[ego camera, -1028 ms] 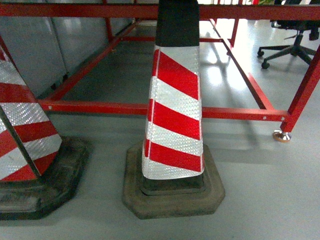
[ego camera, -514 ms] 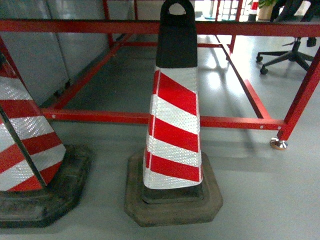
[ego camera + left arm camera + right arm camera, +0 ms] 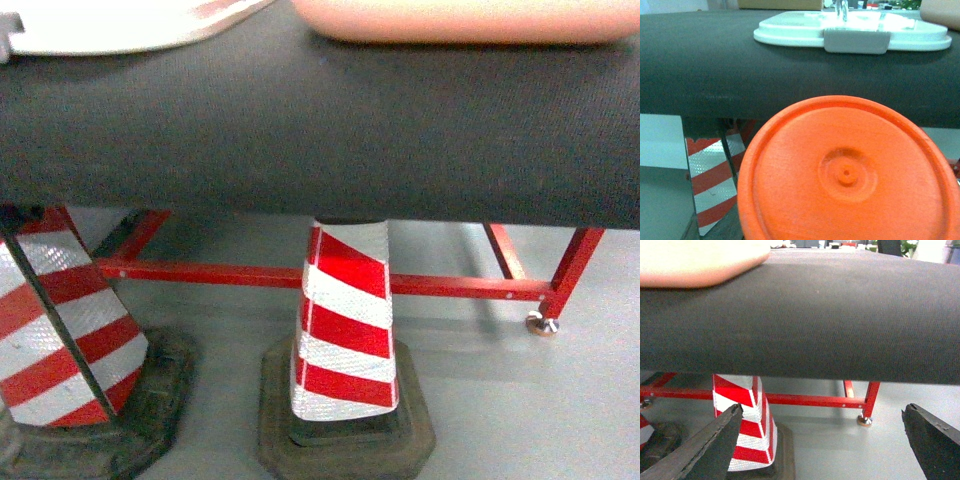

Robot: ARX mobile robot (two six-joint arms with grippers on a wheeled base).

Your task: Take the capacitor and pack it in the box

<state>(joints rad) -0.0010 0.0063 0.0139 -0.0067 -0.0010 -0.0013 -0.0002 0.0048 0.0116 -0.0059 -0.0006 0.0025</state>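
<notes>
Right gripper (image 3: 822,440) spread wide below the table (image 3: 840,315); box (image 3: 460,20) and lid (image 3: 850,30) sit on top; left fingers unseen.

Black fabric-covered table (image 3: 320,130): white lid (image 3: 850,32) flat near its front edge, pale pink box (image 3: 465,20) beside it, also near the front edge.
</notes>
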